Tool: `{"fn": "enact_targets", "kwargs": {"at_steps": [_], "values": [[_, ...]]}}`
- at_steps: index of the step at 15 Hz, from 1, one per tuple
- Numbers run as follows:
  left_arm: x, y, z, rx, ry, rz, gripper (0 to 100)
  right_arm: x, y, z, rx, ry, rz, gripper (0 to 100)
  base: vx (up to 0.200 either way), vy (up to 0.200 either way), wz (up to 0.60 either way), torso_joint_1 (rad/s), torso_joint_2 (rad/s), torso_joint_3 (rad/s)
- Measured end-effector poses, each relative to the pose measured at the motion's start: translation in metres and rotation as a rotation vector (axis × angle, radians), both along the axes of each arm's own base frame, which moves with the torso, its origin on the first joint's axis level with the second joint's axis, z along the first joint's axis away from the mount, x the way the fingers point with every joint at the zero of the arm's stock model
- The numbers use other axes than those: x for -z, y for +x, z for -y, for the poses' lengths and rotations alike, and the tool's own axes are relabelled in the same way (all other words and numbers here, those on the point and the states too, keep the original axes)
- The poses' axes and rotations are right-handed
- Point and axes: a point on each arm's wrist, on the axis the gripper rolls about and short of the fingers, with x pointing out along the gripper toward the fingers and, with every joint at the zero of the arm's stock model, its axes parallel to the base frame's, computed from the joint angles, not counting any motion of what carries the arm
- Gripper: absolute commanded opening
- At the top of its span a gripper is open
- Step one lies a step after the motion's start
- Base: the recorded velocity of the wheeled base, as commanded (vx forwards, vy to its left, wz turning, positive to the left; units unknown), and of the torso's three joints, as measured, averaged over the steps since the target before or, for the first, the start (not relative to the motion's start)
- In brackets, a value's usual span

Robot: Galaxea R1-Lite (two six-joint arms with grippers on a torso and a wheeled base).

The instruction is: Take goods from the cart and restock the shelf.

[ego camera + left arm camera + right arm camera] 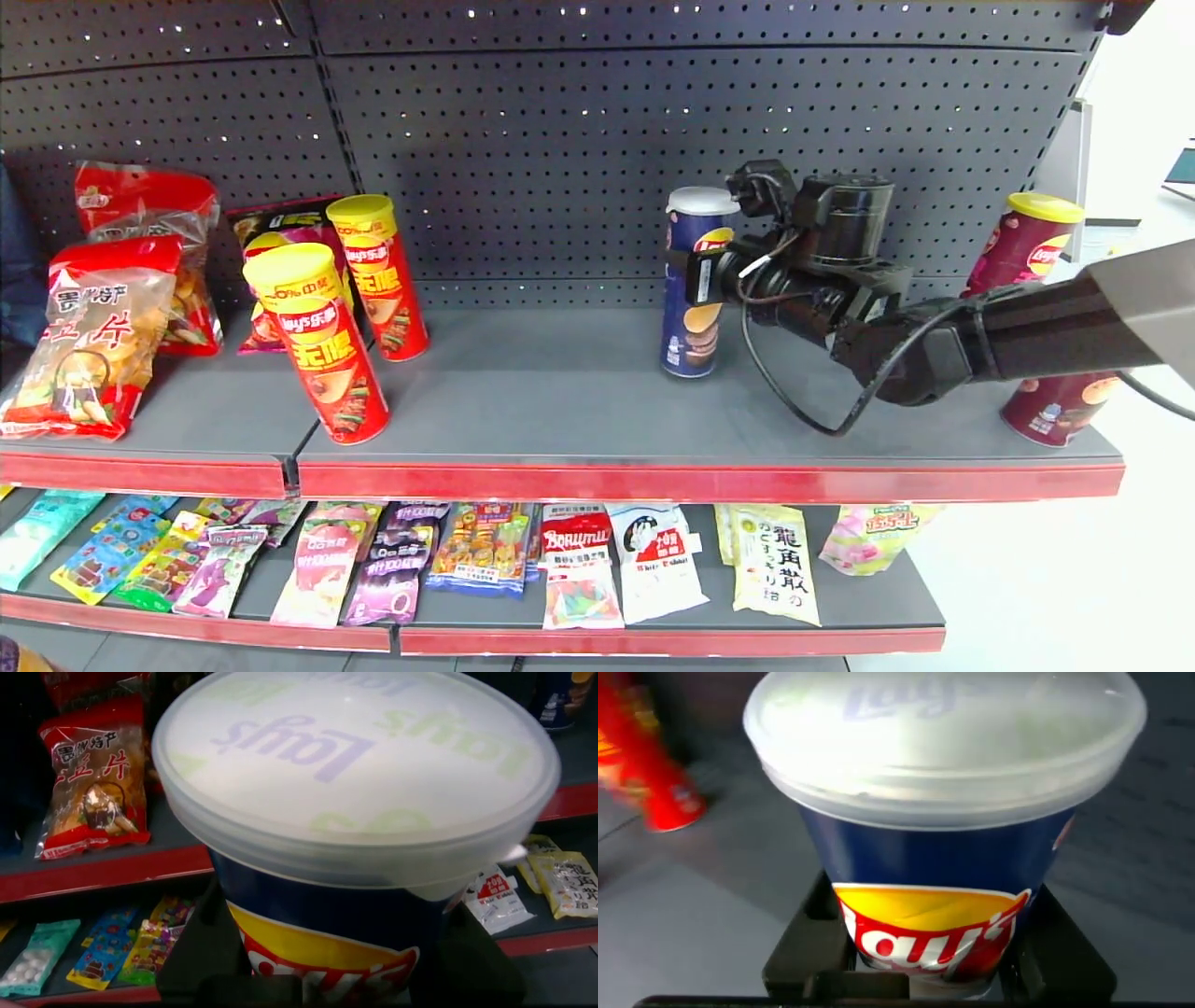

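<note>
Right gripper (695, 271) of mine clamps the blue can (693, 317), upright on the upper shelf's (560, 411) middle. My left gripper (336, 975), facing that shelf, is closed around a second blue can (355, 793).

Store shelving beside a bright open room.
The back panel (560, 140) was dark grey pegboard, and small points of light shone through its holes. The upper shelf (560, 401) and the lower shelf (887, 602) were grey with red front edges. On the right, the floor (1055, 597) was pale and strongly lit.

Navy can (689, 347) with white lid (702, 200), 2 red cans (329, 350) and maroon can (1020, 250) with yellow lids (361, 207).
</note>
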Motion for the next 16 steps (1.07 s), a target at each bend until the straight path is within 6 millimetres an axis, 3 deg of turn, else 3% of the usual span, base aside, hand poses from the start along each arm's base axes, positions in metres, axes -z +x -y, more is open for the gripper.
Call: {"fn": "enact_targets", "kwargs": {"at_steps": [5,11,16], "values": [[0.0,0.0,0.0,0.0,0.0,0.0,0,-0.013,-0.037,0.002,0.184,0.041,-0.003,0,0.0,0.0,0.0,0.0,0.0,0.0],[-0.001,0.0,0.0,0.0,0.0,0.003,0,0.01,-0.079,-0.019,0.21,0.059,-0.03,0,0.0,0.0,0.0,0.0,0.0,0.0],[0.0,0.0,0.0,0.0,0.0,0.003,0,0.019,-0.094,-0.027,0.19,0.023,-0.048,0,0.0,0.0,0.0,0.0,0.0,0.0]]}}
